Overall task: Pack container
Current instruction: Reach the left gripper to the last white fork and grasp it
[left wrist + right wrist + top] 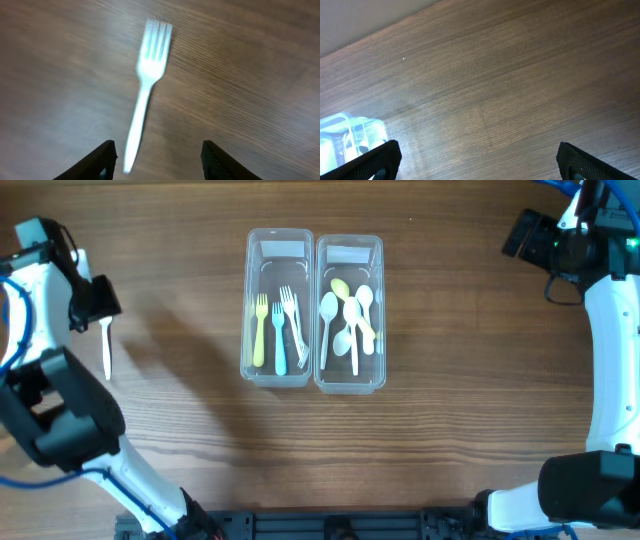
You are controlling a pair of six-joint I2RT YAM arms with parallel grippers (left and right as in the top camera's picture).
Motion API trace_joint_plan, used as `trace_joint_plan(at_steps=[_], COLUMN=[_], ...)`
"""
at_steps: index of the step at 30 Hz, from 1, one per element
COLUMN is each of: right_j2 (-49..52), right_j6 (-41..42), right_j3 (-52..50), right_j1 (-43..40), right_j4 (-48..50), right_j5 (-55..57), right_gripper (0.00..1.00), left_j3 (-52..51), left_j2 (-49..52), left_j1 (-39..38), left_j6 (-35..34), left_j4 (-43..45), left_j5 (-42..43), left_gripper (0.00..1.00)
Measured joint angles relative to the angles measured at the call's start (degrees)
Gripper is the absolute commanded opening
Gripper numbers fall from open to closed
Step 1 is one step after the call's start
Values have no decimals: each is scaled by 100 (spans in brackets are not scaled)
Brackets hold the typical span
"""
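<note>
Left tool spread apart over white fork; right tool likewise apart.

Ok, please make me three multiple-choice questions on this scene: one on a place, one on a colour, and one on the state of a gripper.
1. Where does the loose white fork lie?
A. on a plate
B. on the table, near the left gripper
C. held in the right gripper

2. Which colour is the fork beside the yellow fork in the container?
A. blue
B. red
C. black

3. How is the left gripper?
A. shut on the fork
B. shut, empty
C. open, empty

Answers: 1 B, the white fork lies flat on bare wood. 2 A, the blue fork lies next to the yellow one. 3 C, its jaws stand wide apart and grip nothing.
</note>
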Motion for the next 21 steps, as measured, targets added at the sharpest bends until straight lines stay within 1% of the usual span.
trace_joint_plan(at_steps=[2, 7, 17, 21], right_j2=[0, 0, 0, 0], right_j6=[0, 0, 0, 0], right_j3=[0, 0, 0, 0], right_j1=[0, 0, -2, 0], right_j4=[0, 0, 0, 0], right_j5=[0, 0, 0, 0], right_gripper=[100, 100, 100, 100], left_j3=[-20, -61, -70, -70], left_j2=[369, 850, 898, 898], left_j1=[0, 44, 350, 352], left_j6=[243, 444, 494, 498], left_j4=[42, 103, 116, -17], left_j5=[181, 293, 461, 883], left_gripper=[57, 57, 56, 55])
